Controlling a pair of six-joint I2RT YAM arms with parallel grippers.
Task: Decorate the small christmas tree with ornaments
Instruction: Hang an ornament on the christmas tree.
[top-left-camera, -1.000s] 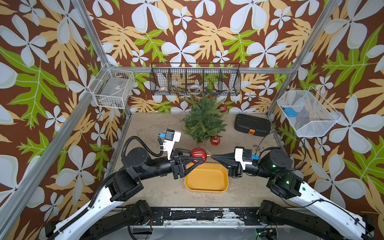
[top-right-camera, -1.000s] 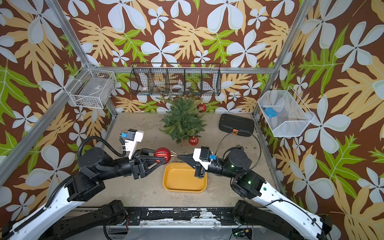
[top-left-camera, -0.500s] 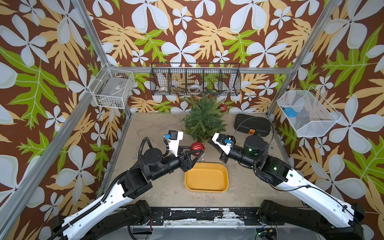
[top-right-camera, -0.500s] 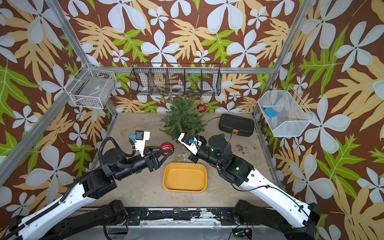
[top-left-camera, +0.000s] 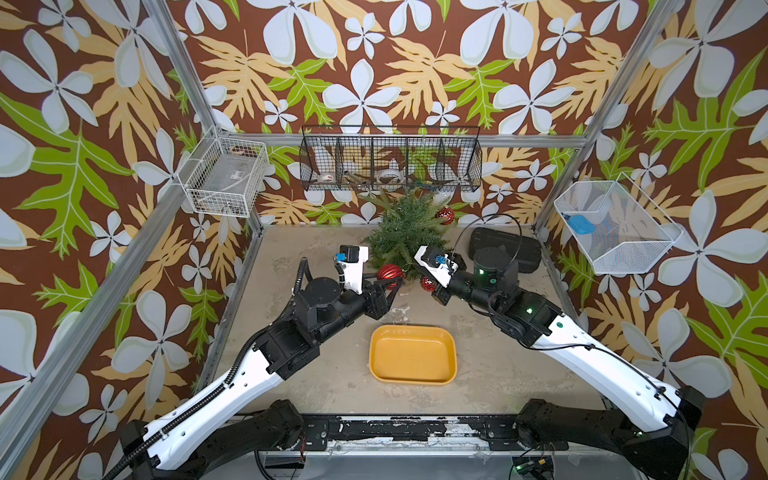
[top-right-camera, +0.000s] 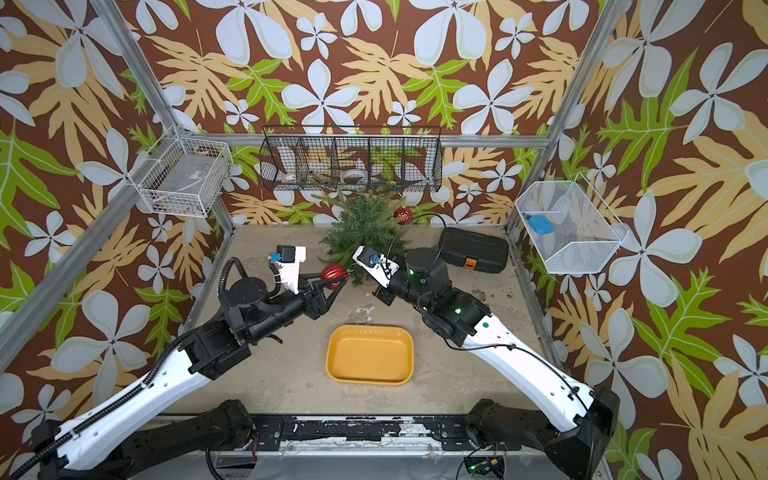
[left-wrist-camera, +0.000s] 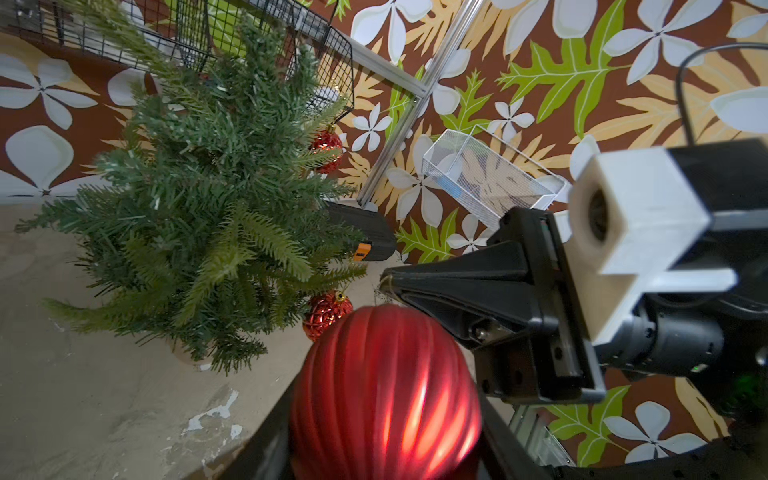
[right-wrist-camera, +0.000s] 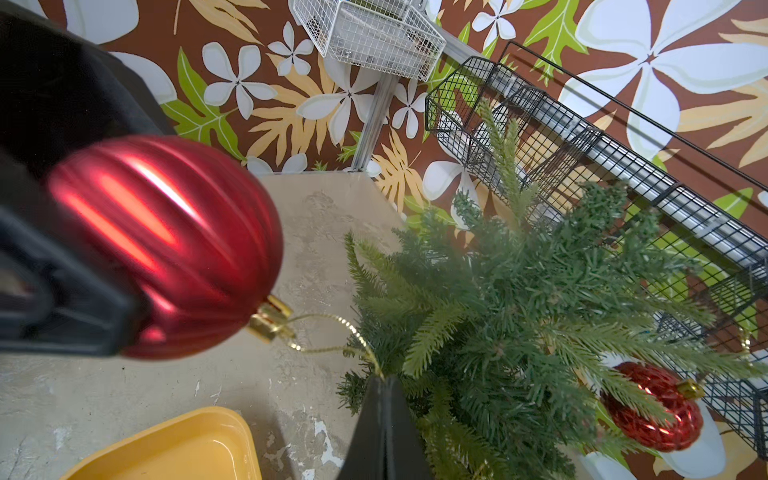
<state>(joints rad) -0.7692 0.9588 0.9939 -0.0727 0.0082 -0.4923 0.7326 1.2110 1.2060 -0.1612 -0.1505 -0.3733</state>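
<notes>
Right gripper's fingers (right-wrist-camera: 384, 409) are pinching the gold loop of the ribbed shiny red bauble (top-left-camera: 390, 272), which the left gripper (top-left-camera: 388, 279) clamps. Both have swung over from the yellow tray (top-left-camera: 412, 353) to the small dark green needle tree (top-left-camera: 409, 232) by the table's back edge, so hanging looks next.

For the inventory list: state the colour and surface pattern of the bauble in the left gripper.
Red with vertical ribs, the ribbed bauble shows best in the right wrist view.

Bright, even light with soft shadows; the ribbed bauble (right-wrist-camera: 162, 245) looms close in both wrist views.
</notes>
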